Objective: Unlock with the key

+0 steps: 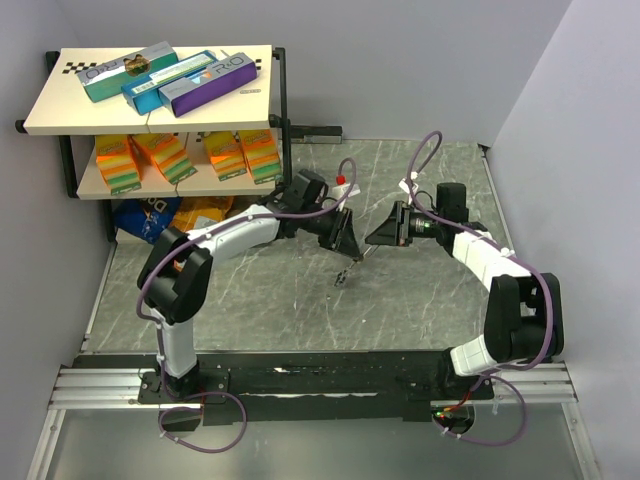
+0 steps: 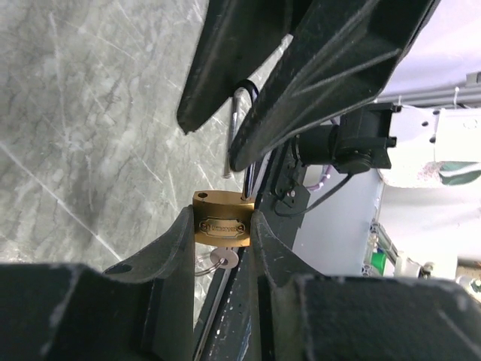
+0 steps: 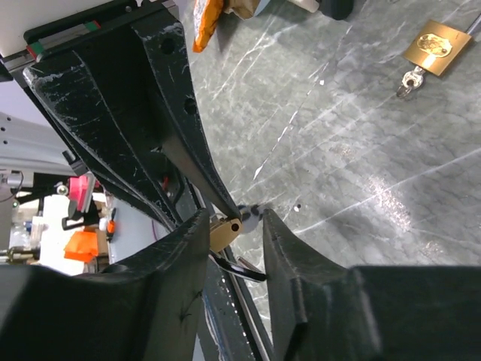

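Key (image 2: 223, 260), small and silvery with a thin ring through its head, sticks out of the underside of a brass padlock (image 2: 220, 224), pointing back toward the left wrist camera. The left gripper (image 2: 219, 232) is clamped on that padlock, one finger pressed against each side of the body, and holds it in the air over the middle of the grey marbled table (image 1: 250, 300). The padlock's silver shackle (image 2: 236, 124) points away from the key and runs up into the gap between the two dark fingers of the right gripper (image 3: 235, 220), which comes in from the right to meet the left one tip to tip. In the right wrist view a brass corner and a bit of silver metal sit between those fingers, which are partly apart; whether they actually pinch the metal cannot be told. A second padlock (image 3: 431, 47) lies flat on the table with another key (image 3: 406, 78) in its base, well apart from both grippers. At the far left stands a two-level shelf (image 1: 60, 105) carrying boxes (image 1: 165, 75).
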`<action>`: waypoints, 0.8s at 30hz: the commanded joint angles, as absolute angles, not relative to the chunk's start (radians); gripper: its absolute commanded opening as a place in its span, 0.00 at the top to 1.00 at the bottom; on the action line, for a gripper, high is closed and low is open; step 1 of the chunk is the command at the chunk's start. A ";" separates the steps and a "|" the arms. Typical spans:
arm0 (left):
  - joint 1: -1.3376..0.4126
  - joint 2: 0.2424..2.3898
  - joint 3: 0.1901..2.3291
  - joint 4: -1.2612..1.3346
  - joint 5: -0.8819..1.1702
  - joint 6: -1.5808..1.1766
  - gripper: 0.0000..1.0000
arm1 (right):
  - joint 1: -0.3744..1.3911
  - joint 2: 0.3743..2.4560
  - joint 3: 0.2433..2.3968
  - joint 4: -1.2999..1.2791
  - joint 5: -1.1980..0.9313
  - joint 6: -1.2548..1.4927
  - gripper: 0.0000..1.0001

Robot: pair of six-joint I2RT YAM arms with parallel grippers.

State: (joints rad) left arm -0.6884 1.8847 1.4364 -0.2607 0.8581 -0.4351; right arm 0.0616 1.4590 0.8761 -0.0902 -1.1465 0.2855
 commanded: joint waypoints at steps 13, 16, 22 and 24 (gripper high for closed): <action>-0.722 1.850 1.428 -0.127 0.511 -0.574 0.99 | 0.060 1.512 0.923 -0.119 -1.125 0.273 1.00; -0.745 1.890 1.469 -0.178 0.405 -0.603 0.99 | 0.061 1.543 0.957 -0.204 -1.004 0.232 1.00; -0.775 1.982 1.569 -0.276 0.250 -0.630 0.99 | 0.060 1.638 0.989 -0.213 -0.850 0.232 1.00; -0.776 2.005 1.594 -0.287 0.215 -0.635 0.99 | 0.061 1.673 1.003 -0.204 -0.827 0.235 1.00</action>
